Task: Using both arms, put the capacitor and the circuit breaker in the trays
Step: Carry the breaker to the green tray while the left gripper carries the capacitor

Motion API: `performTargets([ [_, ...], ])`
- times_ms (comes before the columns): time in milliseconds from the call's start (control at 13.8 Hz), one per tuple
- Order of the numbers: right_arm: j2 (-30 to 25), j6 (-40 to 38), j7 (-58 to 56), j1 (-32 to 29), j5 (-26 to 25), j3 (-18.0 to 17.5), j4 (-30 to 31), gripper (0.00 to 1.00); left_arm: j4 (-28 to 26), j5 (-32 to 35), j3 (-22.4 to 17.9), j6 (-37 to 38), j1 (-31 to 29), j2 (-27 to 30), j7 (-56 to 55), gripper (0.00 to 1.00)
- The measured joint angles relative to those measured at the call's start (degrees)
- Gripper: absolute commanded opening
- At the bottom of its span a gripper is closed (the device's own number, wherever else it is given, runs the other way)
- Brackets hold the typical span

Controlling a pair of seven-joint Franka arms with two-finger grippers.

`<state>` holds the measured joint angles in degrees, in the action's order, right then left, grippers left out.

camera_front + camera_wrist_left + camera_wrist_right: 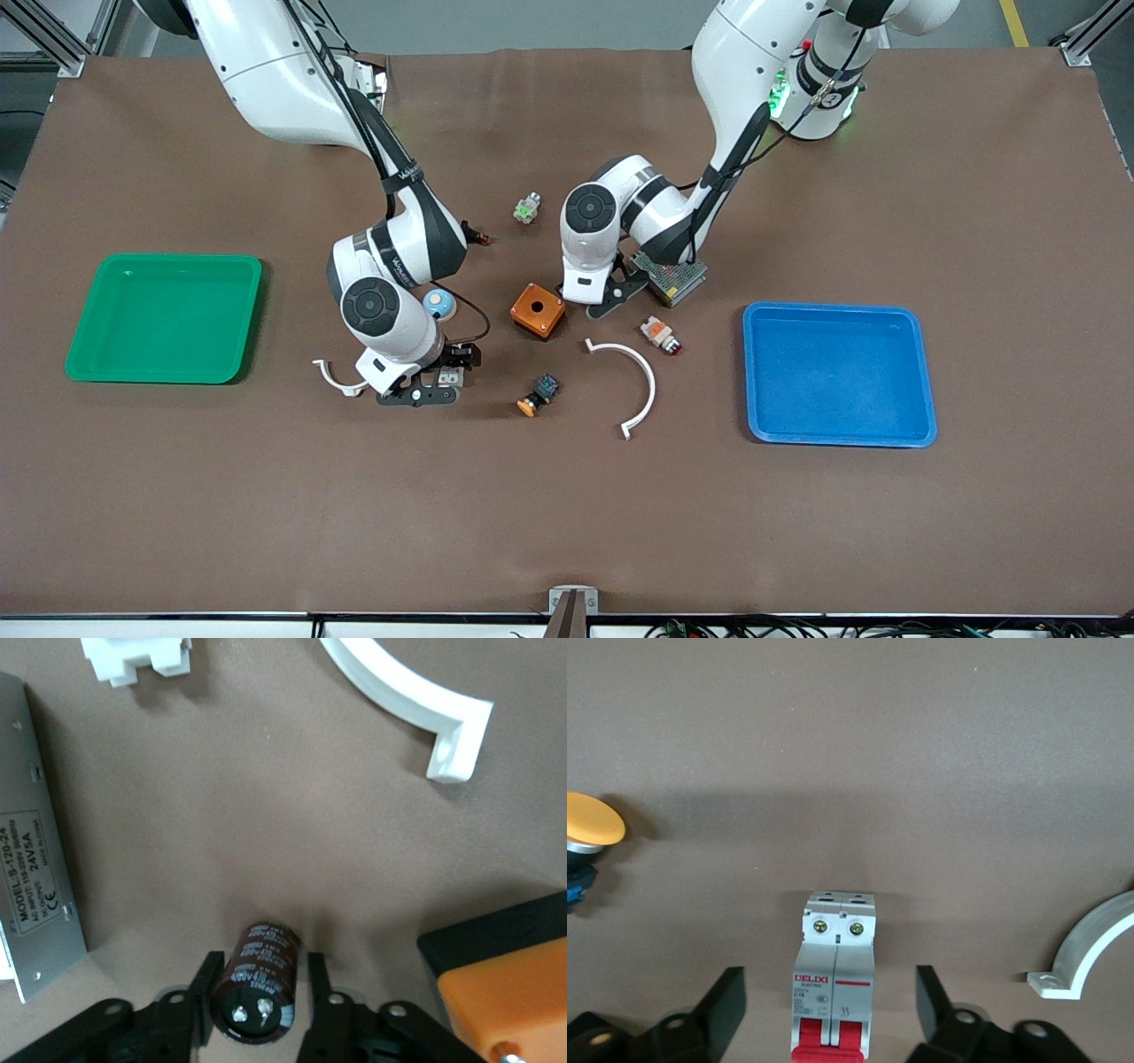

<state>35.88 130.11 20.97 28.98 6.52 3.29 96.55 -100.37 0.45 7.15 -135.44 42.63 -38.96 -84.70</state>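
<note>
Left pincer (259, 1005) is low at the table (567, 514), just beside the orange box (538, 310), between that box and the silver power supply (675, 278). Its fingers (199, 992) stand close on either side of the capacitor (261, 981), which lies on the table; firm contact cannot be confirmed.

Right pincer (830, 1010) is still above the table, toward the right arm's end, near a small white curved clamp (337, 377). Its jaws are apart and over the circuit breaker (834, 974), a clear gap on each side, nothing gripped. The breaker lies flat on the table.

An orange-capped push-button (537, 396) lies near the breaker. Green tray (97, 354) and blue tray (762, 425) sit at the two ends of the table.
</note>
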Motion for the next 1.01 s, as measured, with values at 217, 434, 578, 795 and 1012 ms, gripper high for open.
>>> performTargets([
  [217,0.6,0.0,0.0,0.0,0.6,0.0,0.0,0.34,0.4,0.0,-0.4,0.0,-0.2,0.1,0.0,0.0],
  [434,0.6,-0.1,0.1,0.0,0.8,0.0,0.0,0.2,1.6,0.0,-1.6,1.4,-2.8,2.4,0.2,0.0],
  [578,0.6,-0.1,0.1,0.0,0.8,0.1,-0.1,0.18,2.1,0.2,-1.7,4.2,-6.8,6.2,1.7,0.0],
  [795,-1.2,-6.7,0.1,-1.6,0.8,0.7,-2.4,0.16,2.1,2.8,-1.8,8.9,-12.2,11.9,2.5,0.0],
  [1012,-6.6,-18.6,-0.2,-5.7,0.3,1.8,-5.3,0.17,1.8,6.0,-1.9,14.3,-17.8,14.5,5.5,0.0],
])
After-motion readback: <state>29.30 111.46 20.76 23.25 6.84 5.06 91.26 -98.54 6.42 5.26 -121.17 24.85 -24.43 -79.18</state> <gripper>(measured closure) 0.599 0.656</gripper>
